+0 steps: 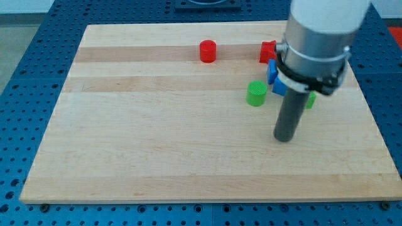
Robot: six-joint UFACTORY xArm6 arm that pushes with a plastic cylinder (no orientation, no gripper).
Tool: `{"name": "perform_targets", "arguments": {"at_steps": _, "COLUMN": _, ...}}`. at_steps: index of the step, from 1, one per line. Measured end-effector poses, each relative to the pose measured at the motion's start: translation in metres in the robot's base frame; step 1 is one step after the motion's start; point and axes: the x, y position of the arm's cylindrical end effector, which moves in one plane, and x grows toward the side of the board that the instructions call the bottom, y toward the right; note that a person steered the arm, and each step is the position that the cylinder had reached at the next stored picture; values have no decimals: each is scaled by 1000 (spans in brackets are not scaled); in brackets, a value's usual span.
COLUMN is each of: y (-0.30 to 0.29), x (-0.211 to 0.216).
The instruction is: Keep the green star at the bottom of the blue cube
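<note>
At least six small blocks on wooden board [157, 144]. Green star [311, 100] mostly hidden behind arm, at 4 o'clock of blue cube [274, 76]. Light, rigid, slides easily; push flat side. No fingers: my tip [284, 139] bare, at 6 o'clock of both.

Counted on the wooden board [157, 157]: two red blocks [208, 51], two green blocks [255, 93], two partly hidden blue blocks [272, 70].
</note>
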Motion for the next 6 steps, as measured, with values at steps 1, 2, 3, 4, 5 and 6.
{"name": "perform_targets", "arguments": {"at_steps": 1, "y": 19, "x": 5}}
{"name": "perform_targets", "arguments": {"at_steps": 2, "y": 49, "x": -27}}
{"name": "perform_targets", "arguments": {"at_steps": 3, "y": 56, "x": -32}}
{"name": "perform_targets", "arguments": {"at_steps": 4, "y": 63, "x": -57}}
{"name": "perform_targets", "arguments": {"at_steps": 5, "y": 64, "x": -64}}
{"name": "perform_targets", "arguments": {"at_steps": 6, "y": 64, "x": -81}}
